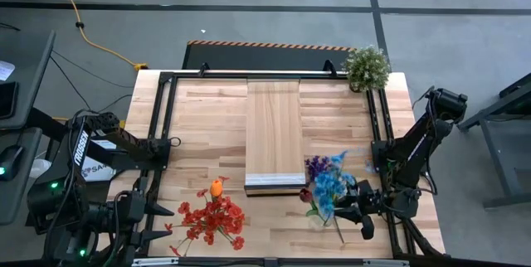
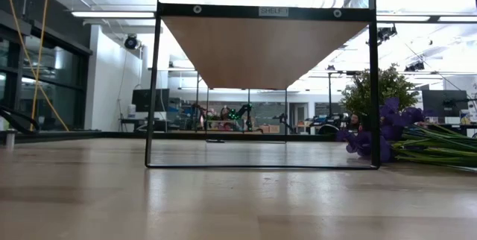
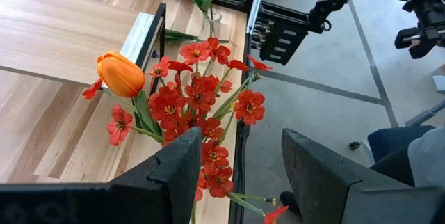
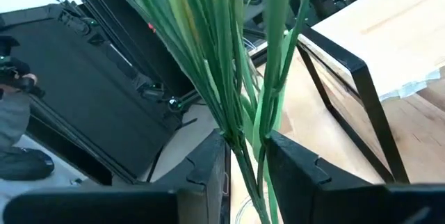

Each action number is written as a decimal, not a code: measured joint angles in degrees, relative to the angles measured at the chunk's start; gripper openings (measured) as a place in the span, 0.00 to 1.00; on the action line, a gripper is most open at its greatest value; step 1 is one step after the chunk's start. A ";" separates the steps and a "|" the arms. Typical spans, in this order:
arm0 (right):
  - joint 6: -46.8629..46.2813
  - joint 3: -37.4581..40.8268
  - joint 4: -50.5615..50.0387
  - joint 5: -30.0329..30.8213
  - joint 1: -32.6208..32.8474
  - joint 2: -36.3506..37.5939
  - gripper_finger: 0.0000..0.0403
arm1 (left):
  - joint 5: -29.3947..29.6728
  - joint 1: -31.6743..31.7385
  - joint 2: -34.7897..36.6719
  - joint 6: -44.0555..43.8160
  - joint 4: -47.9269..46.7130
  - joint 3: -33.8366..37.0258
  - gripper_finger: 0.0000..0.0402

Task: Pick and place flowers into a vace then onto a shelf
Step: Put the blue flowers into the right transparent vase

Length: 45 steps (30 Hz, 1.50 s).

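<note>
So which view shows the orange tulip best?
Left wrist view: the orange tulip is large among red flowers. The high view shows it as a small orange spot. The low and right wrist views miss it.
</note>
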<state>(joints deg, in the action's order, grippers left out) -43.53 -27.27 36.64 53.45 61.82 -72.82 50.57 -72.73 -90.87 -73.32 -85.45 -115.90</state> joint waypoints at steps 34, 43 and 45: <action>-2.91 0.00 -0.79 -6.66 -0.02 0.02 0.25 | -0.55 -0.01 0.00 2.59 -0.24 0.01 0.58; -2.57 0.00 -0.79 -5.79 -0.02 0.02 0.25 | -0.57 -0.02 0.00 2.58 -0.24 0.01 0.58; -2.56 0.00 -0.79 -5.74 -0.02 0.02 0.25 | -0.59 -0.02 0.00 2.58 -0.24 0.01 0.58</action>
<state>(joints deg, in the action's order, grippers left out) -46.09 -27.27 35.86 47.71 61.80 -72.79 49.98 -72.75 -90.87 -70.74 -85.69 -115.90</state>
